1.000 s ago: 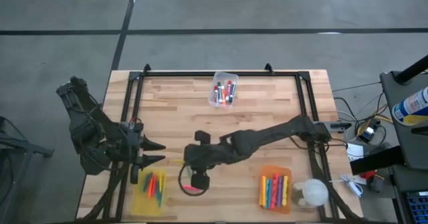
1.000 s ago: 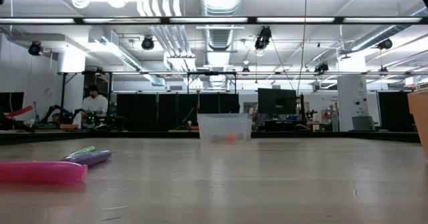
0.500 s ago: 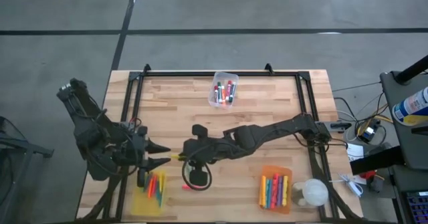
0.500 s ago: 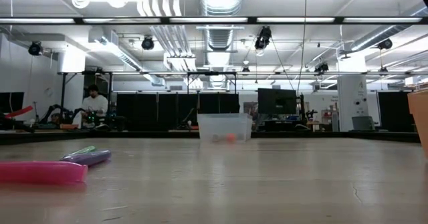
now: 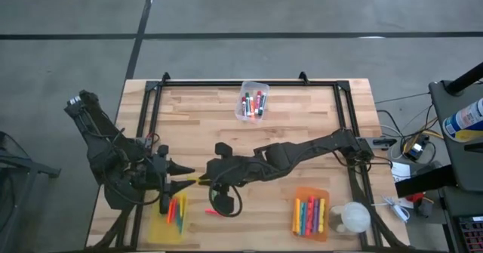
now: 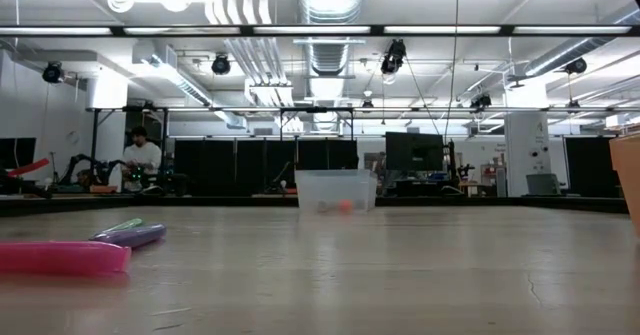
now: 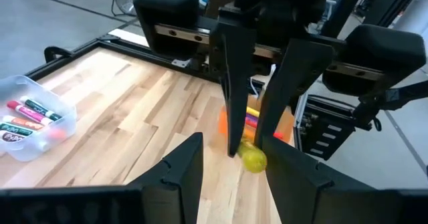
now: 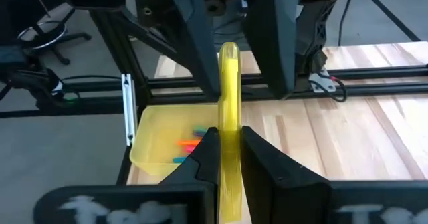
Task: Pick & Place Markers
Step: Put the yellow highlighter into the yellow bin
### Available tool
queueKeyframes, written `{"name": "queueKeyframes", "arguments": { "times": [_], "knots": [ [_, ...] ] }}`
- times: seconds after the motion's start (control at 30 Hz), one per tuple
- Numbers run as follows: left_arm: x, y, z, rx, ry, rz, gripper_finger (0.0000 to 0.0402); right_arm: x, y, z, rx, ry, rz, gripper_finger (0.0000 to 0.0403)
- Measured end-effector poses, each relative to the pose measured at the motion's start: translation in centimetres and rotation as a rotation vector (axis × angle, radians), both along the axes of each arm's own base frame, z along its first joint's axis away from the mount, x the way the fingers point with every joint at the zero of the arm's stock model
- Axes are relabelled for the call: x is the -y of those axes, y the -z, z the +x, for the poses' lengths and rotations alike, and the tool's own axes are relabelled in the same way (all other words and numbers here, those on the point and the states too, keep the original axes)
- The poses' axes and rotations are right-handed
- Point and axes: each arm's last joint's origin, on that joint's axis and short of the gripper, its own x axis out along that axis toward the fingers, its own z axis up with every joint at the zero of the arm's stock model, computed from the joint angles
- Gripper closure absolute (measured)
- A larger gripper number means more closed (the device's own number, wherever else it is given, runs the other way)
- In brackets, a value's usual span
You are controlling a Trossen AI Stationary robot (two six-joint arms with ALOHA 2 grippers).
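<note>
My right gripper (image 8: 229, 132) is shut on a yellow marker (image 8: 229, 83) above the table's near left part (image 5: 201, 179). My left gripper (image 5: 185, 176) faces it from the left and is open. Its fingers (image 8: 194, 30) stand on either side of the marker's free end (image 7: 253, 159) with a gap showing. A pink marker (image 5: 213, 210) lies flat on the wood, close to the low camera (image 6: 60, 257). Purple (image 6: 140, 237) and green (image 6: 120, 226) markers lie behind it. My right gripper pinches the yellow marker's body (image 8: 229, 142) between its two fingers, and the marker lies along them. Its long free part sticks out past the fingertips toward the table's left. The fingers come from the right, slanting slightly down. The marker is lifted clear of the table.
A yellow bin (image 5: 170, 217) holding several markers stands at the near left, below the grippers. An orange bin (image 5: 311, 214) of markers and a white ball (image 5: 353, 217) sit near right. A clear bin (image 5: 253, 102) with markers stands at the far edge. A black frame (image 5: 249, 83) rims the table.
My right gripper has risen from the table with the yellow marker and tipped closer to level, its tip pointing at my left gripper. My left gripper has crept toward the table's right, nearing the marker's free end. The pink marker has stayed on the wood.
</note>
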Motion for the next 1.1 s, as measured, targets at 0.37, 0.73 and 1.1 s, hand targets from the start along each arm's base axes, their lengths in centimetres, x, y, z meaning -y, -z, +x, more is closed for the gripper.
{"name": "queueKeyframes", "arguments": {
  "times": [0.37, 0.73, 1.1],
  "knots": [
    [0.07, 0.03, 0.07, -0.004, 0.01, -0.056, 0.0277, 0.03, -0.16, 0.1, 0.018, 0.007, 0.008, 0.0374],
    [0.07, -0.04, 0.1, 0.006, -0.003, -0.083, 0.0375, 0.19, -0.16, 0.15, 0.019, 0.011, 0.007, 0.0374],
    [0.1, -0.13, 0.13, 0.014, -0.005, -0.101, 0.0373, 0.16, -0.18, 0.15, 0.019, 0.014, 0.02, 0.0365]
  ]
}}
